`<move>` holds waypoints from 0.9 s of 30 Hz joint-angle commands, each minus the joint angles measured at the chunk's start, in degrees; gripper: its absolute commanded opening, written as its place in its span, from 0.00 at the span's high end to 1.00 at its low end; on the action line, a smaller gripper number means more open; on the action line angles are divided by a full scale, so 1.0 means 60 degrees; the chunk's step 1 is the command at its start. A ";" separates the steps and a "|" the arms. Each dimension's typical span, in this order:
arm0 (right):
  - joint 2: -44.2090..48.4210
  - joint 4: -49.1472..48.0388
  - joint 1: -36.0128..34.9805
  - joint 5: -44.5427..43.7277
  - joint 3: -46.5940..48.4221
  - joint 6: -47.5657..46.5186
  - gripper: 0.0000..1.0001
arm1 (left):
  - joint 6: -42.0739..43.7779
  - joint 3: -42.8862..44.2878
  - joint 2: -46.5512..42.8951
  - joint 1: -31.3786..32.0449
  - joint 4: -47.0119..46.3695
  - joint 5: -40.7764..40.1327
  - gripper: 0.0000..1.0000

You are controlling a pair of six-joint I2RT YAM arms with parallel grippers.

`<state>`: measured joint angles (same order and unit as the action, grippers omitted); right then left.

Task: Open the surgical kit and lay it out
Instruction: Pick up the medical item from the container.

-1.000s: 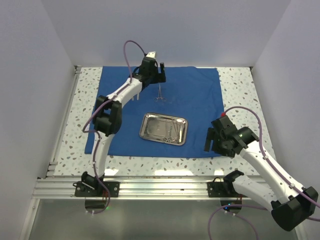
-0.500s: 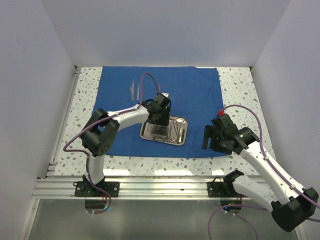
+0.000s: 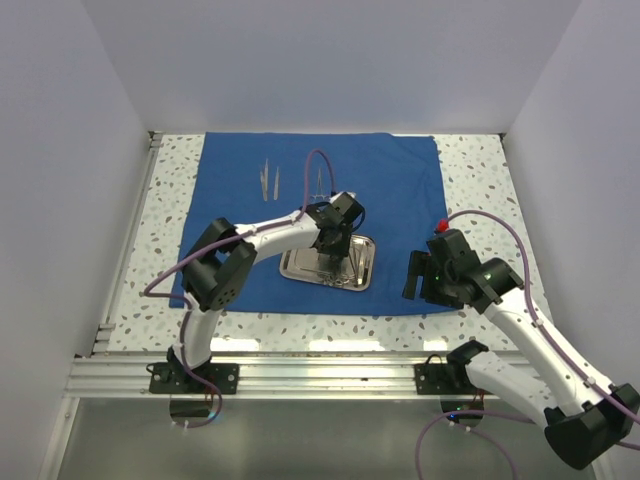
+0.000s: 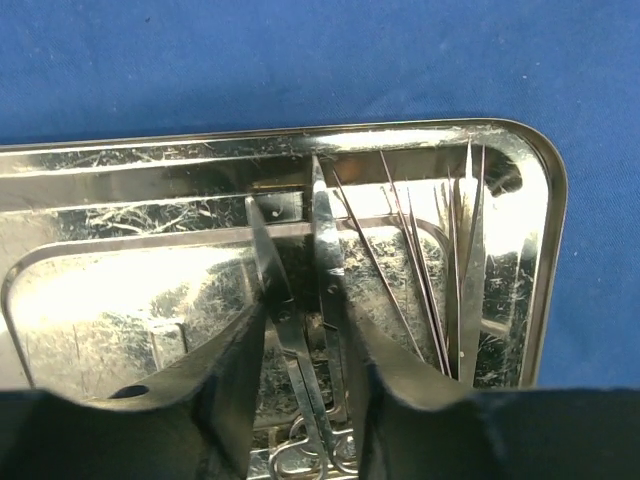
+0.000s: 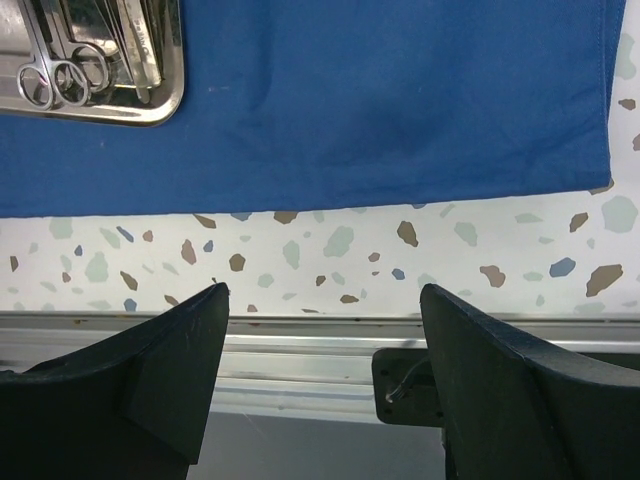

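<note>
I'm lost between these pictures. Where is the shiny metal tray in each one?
Top external: the tray sits near the middle of the picture, partly covered from above.
Left wrist: the tray fills most of the picture.
Right wrist: only a corner of the tray shows, at top left.
Shared landmark: the blue cloth beneath it, seen in all three.

A royal-blue cloth lies spread flat over the speckled table, with a shiny steel tray near its middle and slim instruments lying in the tray's right part. The left gripper hangs over the tray, pointing down. Beyond it, a pair of tweezers, a second slim piece and a third instrument lie on the cloth, while the right gripper hovers at the cloth's near right corner.
</note>
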<state>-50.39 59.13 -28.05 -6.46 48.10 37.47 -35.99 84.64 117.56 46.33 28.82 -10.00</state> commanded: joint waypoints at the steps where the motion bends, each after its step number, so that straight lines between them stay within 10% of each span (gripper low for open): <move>1: 0.0137 -0.0041 0.0017 0.0037 0.0187 -0.0064 0.19 | -0.0271 0.0292 0.0591 0.0057 0.1303 -0.0574 0.61; 8: 0.0210 0.0032 0.0017 0.0022 0.0172 -0.0005 0.19 | -0.0360 0.1185 0.1427 0.0028 0.2301 -0.1014 0.71; 12: 0.0239 0.0090 0.0017 0.0007 0.0158 0.0039 0.19 | -0.0228 0.1288 0.1749 -0.0001 0.2214 -0.0854 1.00; 27: 0.0078 0.0120 0.0017 -0.0022 0.0172 0.0068 0.19 | 0.0944 0.3264 0.2145 -0.1144 0.2022 -0.0383 1.00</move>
<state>-49.50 59.53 -28.05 -6.46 48.10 37.54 -33.12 100.60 127.22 39.75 38.28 -10.94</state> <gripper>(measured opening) 0.812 0.004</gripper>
